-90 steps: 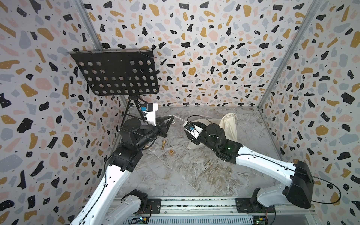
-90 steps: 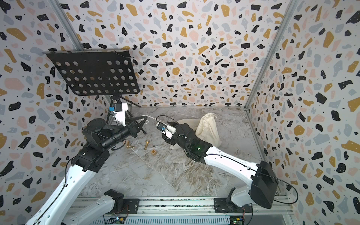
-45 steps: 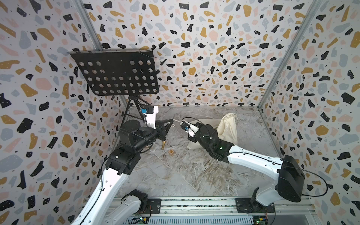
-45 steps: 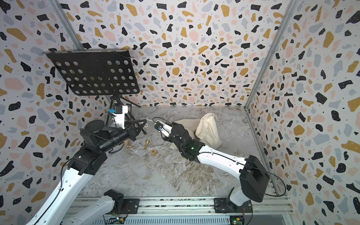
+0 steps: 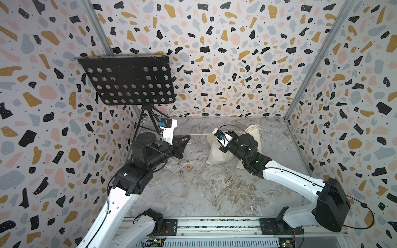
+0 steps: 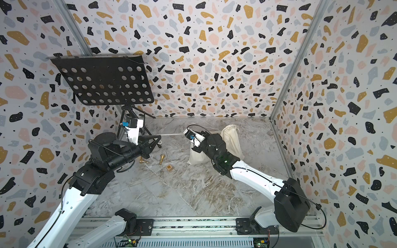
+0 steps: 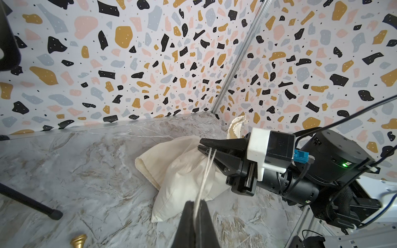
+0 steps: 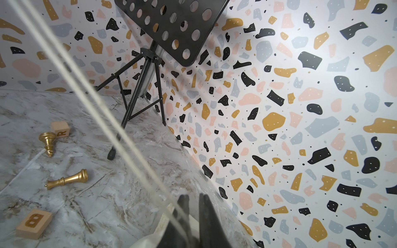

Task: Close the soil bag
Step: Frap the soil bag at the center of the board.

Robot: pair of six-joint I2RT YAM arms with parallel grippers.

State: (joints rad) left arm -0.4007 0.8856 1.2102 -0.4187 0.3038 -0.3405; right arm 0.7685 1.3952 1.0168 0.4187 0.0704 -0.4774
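While the left tool (image 5: 187, 138) keeps its jaws clamped on the white cords (image 5: 197, 134), both top views show them stretched in a straight line above the bench (image 5: 214, 193) to the soil bag (image 5: 217, 154). The bag lies toward the back, just in front of a duller beige sack (image 5: 254, 134). The length of cord between the two tools is greater than it was half a second ago, because the right arm has drawn back toward the bag. A music stand (image 5: 129, 81), two gold chess pieces (image 6: 161, 159) and two lettered blocks (image 6: 169, 167) sit apart from the work.

From the left wrist, the cords run from the left tool's closed tips straight to the right tool (image 7: 200, 145), whose jaws have come almost together at the bag's gathered neck. It appears to nip the neck there, though I cannot tell whether cloth or only cord lies between the tips. The cloth puckers toward that point.

From the right wrist, the right tool's fingers (image 8: 206, 214) leave only a narrow slit, with cream cloth below and the blurred cords running past.

I judge that one side now braces the neck while the other hauls, so the mouth is cinching. The close looks nearly done, though how tight the mouth is stays hidden behind the right tool.
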